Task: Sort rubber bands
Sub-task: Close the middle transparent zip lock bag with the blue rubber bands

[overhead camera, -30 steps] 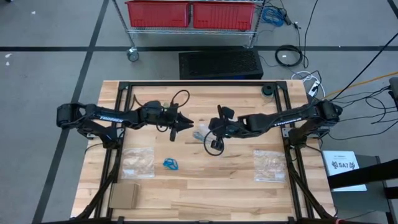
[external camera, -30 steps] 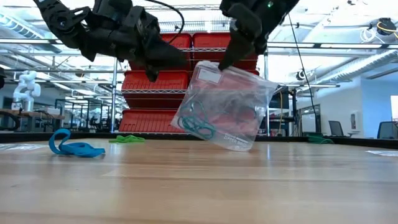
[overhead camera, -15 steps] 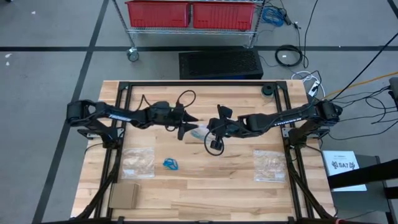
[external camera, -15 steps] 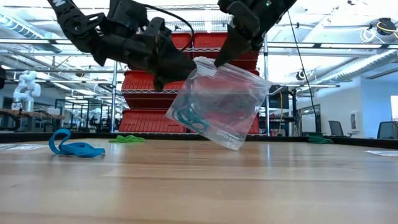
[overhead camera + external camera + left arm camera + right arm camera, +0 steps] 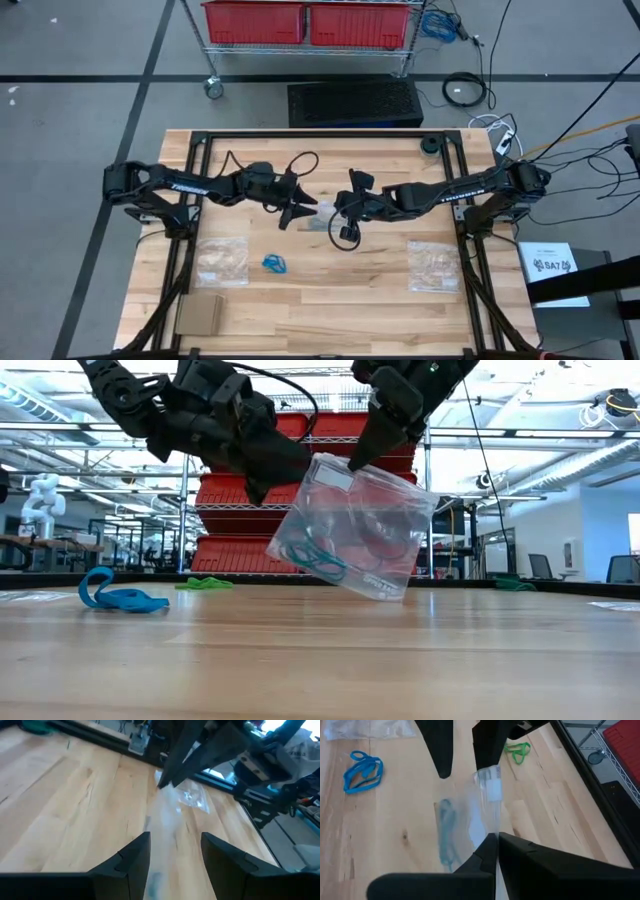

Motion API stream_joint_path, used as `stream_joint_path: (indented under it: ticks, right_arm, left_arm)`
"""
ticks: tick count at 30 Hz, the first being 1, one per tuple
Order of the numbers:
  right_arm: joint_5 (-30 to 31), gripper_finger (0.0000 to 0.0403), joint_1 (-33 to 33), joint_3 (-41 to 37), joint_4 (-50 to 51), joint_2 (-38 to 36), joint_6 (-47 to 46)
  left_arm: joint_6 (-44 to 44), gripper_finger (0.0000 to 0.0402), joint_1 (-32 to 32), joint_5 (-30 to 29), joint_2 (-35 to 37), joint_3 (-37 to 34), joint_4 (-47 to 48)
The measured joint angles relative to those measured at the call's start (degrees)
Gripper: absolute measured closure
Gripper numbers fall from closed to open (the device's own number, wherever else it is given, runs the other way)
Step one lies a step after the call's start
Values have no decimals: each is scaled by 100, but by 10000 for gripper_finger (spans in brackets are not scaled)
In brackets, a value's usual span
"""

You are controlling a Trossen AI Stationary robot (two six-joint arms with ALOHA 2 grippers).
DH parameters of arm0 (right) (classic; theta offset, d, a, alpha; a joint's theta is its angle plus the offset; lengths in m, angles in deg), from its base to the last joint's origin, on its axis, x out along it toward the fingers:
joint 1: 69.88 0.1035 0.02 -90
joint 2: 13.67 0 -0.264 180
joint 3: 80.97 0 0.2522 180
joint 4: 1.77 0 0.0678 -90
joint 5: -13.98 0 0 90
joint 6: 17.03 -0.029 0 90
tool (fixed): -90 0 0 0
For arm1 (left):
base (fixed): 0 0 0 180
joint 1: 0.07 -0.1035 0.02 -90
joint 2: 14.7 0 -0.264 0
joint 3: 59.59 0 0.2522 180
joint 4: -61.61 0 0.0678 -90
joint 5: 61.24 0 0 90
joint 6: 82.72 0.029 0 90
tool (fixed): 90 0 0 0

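Overhead view: both arms reached toward the table's middle, the left gripper [image 5: 297, 211] and right gripper [image 5: 338, 208] meeting at a clear bag [image 5: 318, 213], hard to make out between them. Blue bands [image 5: 275, 264] lay on the wood nearer the front, between two flat bags [image 5: 221, 260] [image 5: 434, 265]; a cardboard piece [image 5: 200, 314] sat at the front left corner.

Low view: the bag [image 5: 355, 528] hung tilted above the table [image 5: 320, 660], its top corner pinched by the right gripper [image 5: 362, 455], fingers pressed together. The left gripper [image 5: 272, 468] stood at the bag's other top edge, fingers spread. Teal bands [image 5: 312, 557] sat inside the bag's low corner. Blue bands lay on the table to the left, nearer the front, and green bands behind.

Left wrist view: spread fingers [image 5: 131, 858] flanked the blurred bag [image 5: 165, 827].

Right wrist view: closed fingers [image 5: 485, 855] held the bag [image 5: 470, 822], teal bands [image 5: 445, 832] inside; blue bands [image 5: 363, 771] and green bands [image 5: 518, 750] lay beyond.
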State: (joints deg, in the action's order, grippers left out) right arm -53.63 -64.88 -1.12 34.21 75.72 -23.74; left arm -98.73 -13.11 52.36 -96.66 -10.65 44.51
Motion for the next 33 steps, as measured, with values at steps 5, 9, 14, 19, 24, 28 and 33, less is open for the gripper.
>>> stream_joint_path:
  ticks: [5, 9, 14, 19, 24, 28, 33]
  right_arm:
    - [0, 403, 0, 0, -11, 0, 36]
    - [0, 403, 0, 0, -21, 0, 36]
    - [0, 403, 0, 0, -17, 0, 36]
    - [2, 403, 0, 0, -30, 0, 37]
    - [1, 403, 0, 2, -101, 0, 78]
    - [0, 403, 0, 2, -98, 0, 99]
    - [0, 403, -1, 2, -99, 0, 143]
  left_arm:
    - [-4, 223, 11, 2, -1, 2, -286]
    - [-7, 223, 11, -3, 1, 2, -433]
    - [24, 232, 11, -132, 1, 2, -375]
    - [23, 256, 11, -185, -2, 2, -369]
    - [55, 272, 11, -533, -36, 2, -255]
    - [231, 267, 13, -674, -36, 2, -274]
    - [456, 241, 83, -675, -38, 2, -313]
